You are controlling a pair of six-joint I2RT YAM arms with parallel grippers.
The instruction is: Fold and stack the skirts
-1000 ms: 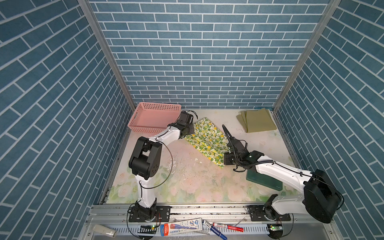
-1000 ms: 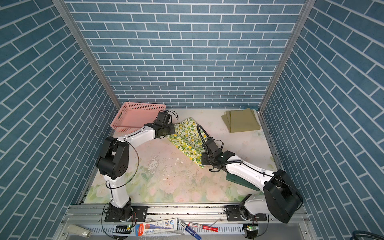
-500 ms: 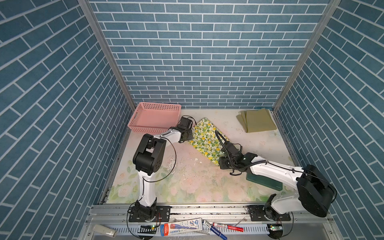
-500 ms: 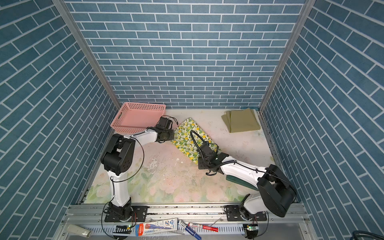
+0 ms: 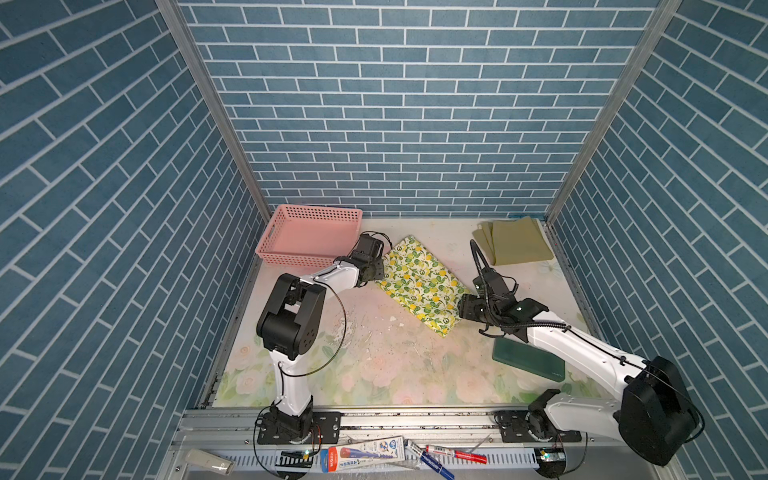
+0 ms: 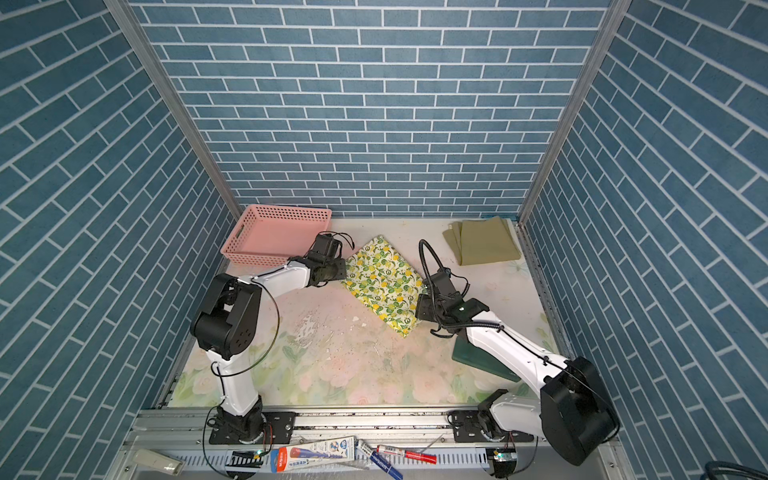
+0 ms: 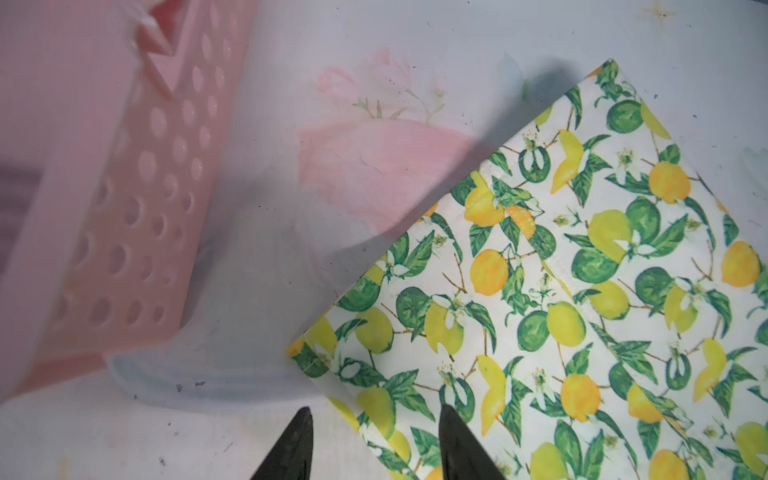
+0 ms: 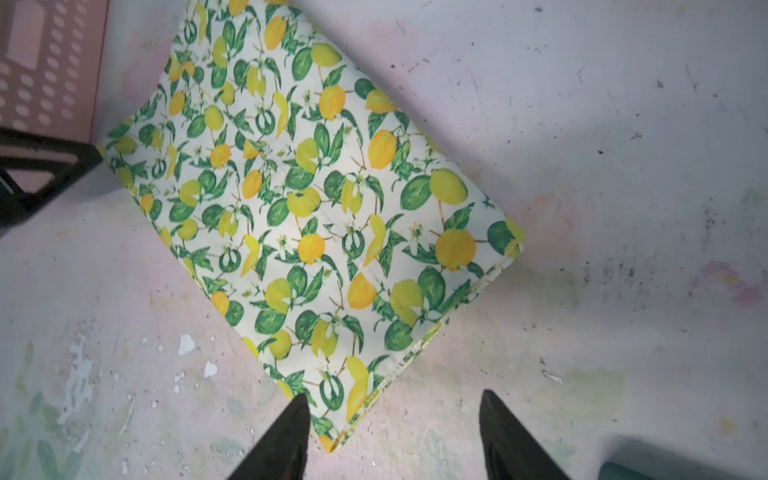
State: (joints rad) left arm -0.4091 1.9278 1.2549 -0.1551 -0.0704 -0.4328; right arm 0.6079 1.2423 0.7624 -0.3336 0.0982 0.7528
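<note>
You have the left end effector (image 7: 376, 415) released: jaws parted, nothing pinched. One jaw is over bare desk (image 7: 415, 41), the other over the edge of the lemon skirt (image 7: 582, 291). The skirt's corner lies just ahead of the tips. The pink basket (image 7: 137, 208) stands close beside this end effector, on the side away from the skirt and not touching the cloth.

Your right end effector (image 8: 395, 399) is released too, jaws wide and empty. The skirt's opposite corner lies right at one jaw tip; you cannot tell whether it touches. The other jaw is over bare desk.

In both top views the lemon skirt sits between your two end effectors, one at each end of it. It is folded into a flat rectangle and lies slantwise on the desk. The right wrist view shows the stacked layers along one edge.

The olive skirt (image 5: 517, 241) is folded and flat on the desk, well beyond the right end effector by the back wall. It is well apart from the lemon skirt, so the two are not stacked.

The dark green block (image 5: 528, 363) lies flat on the desk on the near side of the right end effector, partly under that arm.

The desk has a floral print, scuffed, with white flecks near the lemon skirt.
</note>
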